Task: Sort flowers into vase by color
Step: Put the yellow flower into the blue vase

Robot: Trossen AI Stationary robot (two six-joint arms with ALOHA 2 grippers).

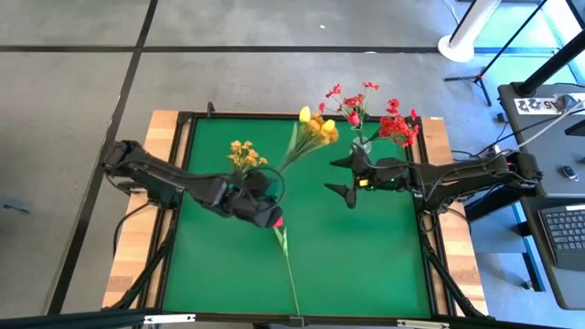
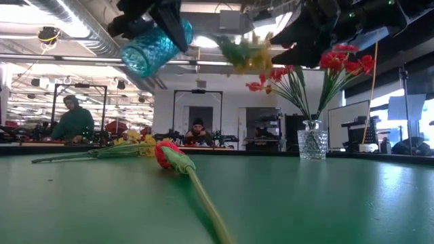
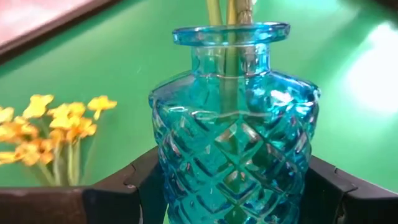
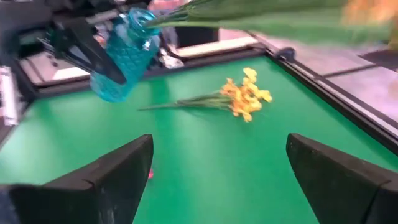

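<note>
While your left gripper (image 1: 254,194) clamps blue vase (image 3: 233,130) aloft, yellow tulips (image 1: 315,130) partly in; right gripper (image 1: 345,179) spread, empty. Done: reds in clear vase (image 2: 312,144). Left on table (image 1: 366,256): red tulip (image 2: 169,154), yellow cluster (image 1: 243,155).

Green table mat (image 1: 366,256) inside black frame, on wooden tabletop (image 1: 164,128). Grey tiled floor around table. Laptop keyboard (image 1: 565,230) on dark side desk, picture's right edge. White stand base (image 1: 468,44) at upper right. Low view: two people (image 2: 74,123) at benches in room behind; ceiling ducts overhead.
</note>
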